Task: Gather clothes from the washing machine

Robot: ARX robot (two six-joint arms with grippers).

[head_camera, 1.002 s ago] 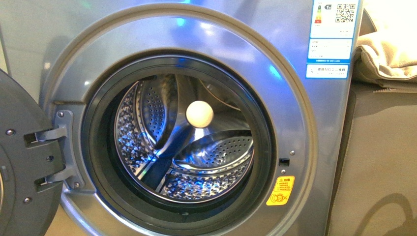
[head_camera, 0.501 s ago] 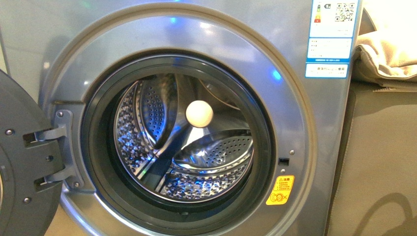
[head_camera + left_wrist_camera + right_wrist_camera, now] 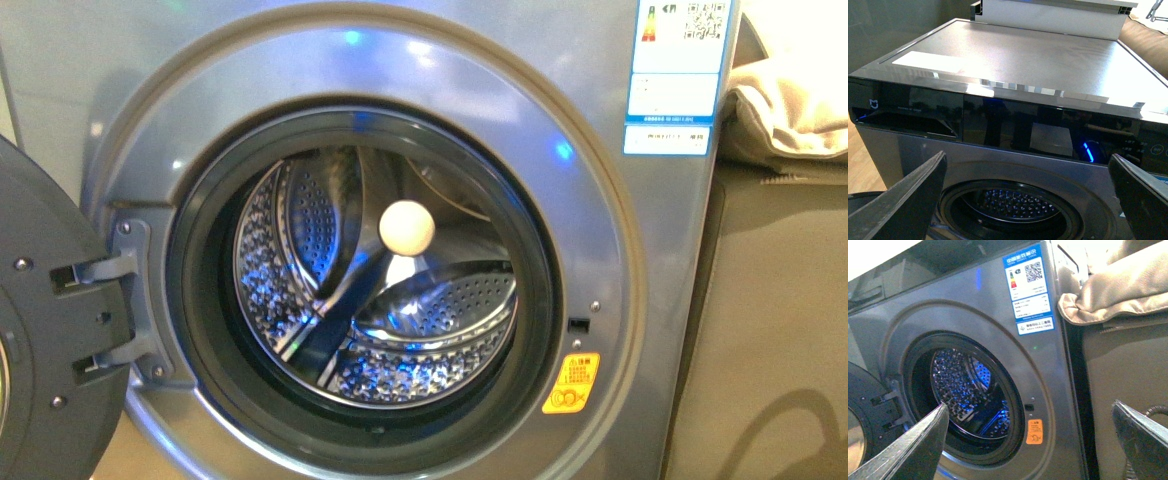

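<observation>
From my front view, the washing machine (image 3: pixel 400 60) fills the frame, its door (image 3: pixel 40 330) swung open at the left. Inside the perforated drum (image 3: pixel 375 290) I see bare steel and a pale round ball (image 3: pixel 407 229); no clothes show in any view. Neither arm appears here.

My left wrist view looks down on the black top panel (image 3: pixel 998 120); my left end effector (image 3: pixel 1030 197) is spread wide, holding nothing.

My right wrist view faces the drum opening beside the beige cushion (image 3: pixel 1118 290); my right end effector (image 3: pixel 1035 435) is likewise wide and empty.
</observation>
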